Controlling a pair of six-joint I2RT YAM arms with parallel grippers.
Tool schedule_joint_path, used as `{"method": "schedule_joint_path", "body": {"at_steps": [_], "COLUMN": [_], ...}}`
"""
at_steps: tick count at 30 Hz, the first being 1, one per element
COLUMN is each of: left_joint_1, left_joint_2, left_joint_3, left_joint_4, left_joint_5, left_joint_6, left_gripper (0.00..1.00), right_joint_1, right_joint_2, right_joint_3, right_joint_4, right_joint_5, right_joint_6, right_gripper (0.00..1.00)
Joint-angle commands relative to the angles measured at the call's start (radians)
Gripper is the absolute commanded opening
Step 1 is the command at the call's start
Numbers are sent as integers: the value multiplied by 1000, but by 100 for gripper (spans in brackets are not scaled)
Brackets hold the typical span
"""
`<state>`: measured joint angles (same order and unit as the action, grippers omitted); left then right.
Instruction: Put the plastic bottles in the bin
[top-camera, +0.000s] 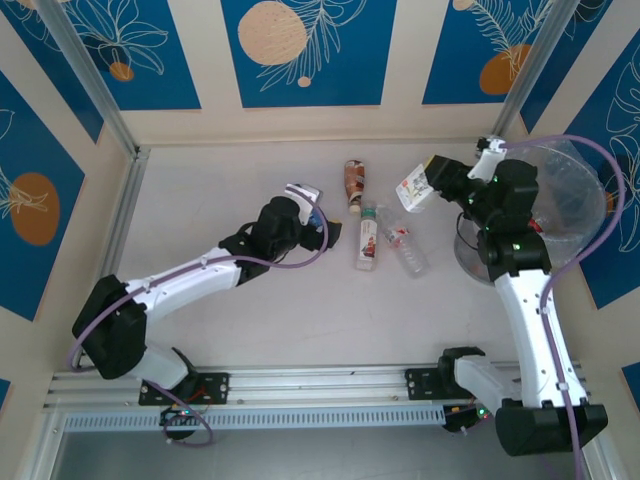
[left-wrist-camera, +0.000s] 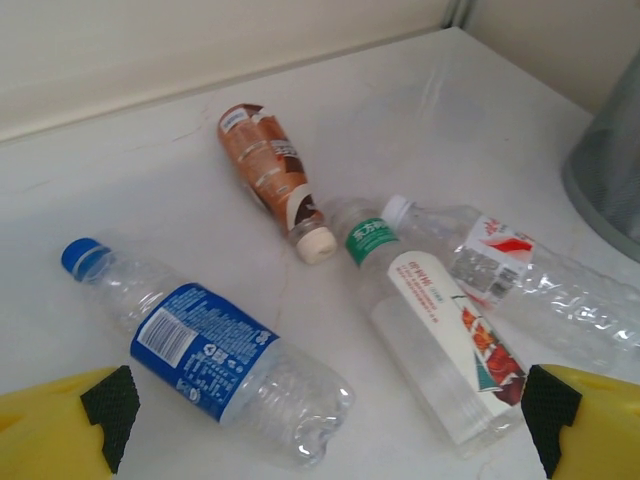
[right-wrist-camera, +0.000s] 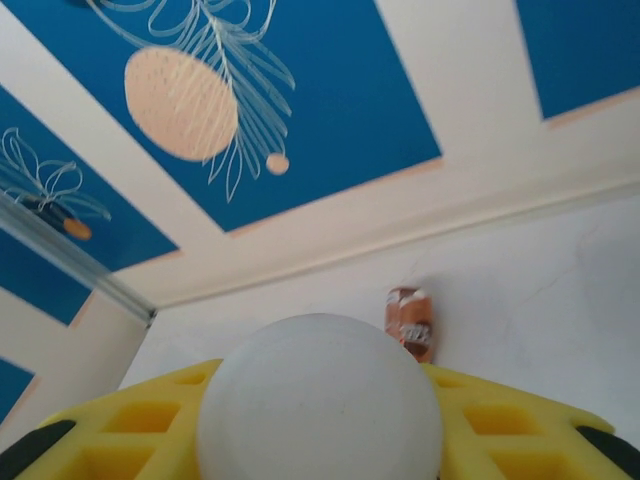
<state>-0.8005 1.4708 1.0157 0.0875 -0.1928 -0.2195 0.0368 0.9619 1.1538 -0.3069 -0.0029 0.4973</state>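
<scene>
White-based plastic bottle (right-wrist-camera: 320, 410): pinched in right gripper (top-camera: 436, 180), just beside round dark bin (top-camera: 468, 255) with clear liner. Left gripper (left-wrist-camera: 322, 425): spread wide above the table (left-wrist-camera: 420, 90); blue-labelled clear bottle (left-wrist-camera: 205, 365) directly ahead, brown bottle (left-wrist-camera: 268, 172) farther beyond.

**Four bottles lying down, one in my grip**

A brown bottle (left-wrist-camera: 268, 172) lies farthest away, with its cap pointing toward the near side. Nearer, a green-banded bottle (left-wrist-camera: 440, 335) with a white label lies just beside a clear crinkled bottle (left-wrist-camera: 530, 280). A blue-capped bottle (left-wrist-camera: 205, 360) lies to their left. My right gripper (top-camera: 428, 183) holds a white-labelled bottle (top-camera: 413, 190) just left of the bin (top-camera: 572, 205), which stands on the right with a clear bag lining it.
</scene>
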Motion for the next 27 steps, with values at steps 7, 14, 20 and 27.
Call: {"method": "schedule_joint_path", "body": {"at_steps": [7, 14, 20, 27], "left_joint_1": [2, 2, 2, 3], "left_joint_2": [49, 67, 78, 103], "left_joint_3": [42, 53, 62, 93], "left_joint_4": [-32, -34, -40, -79], "left_joint_5": [-72, -63, -48, -25], "left_joint_6": [-26, -34, -31, -30], "left_gripper": [99, 99, 100, 99], "right_joint_1": [-129, -238, -282, -329], "right_joint_2": [-82, -151, -228, -214], "right_joint_3": [65, 64, 3, 2], "right_joint_4": [-8, 128, 299, 278], "right_joint_5": [73, 123, 330, 403], "right_joint_6": [-103, -83, -267, -416], "right_gripper": [36, 36, 36, 36]}}
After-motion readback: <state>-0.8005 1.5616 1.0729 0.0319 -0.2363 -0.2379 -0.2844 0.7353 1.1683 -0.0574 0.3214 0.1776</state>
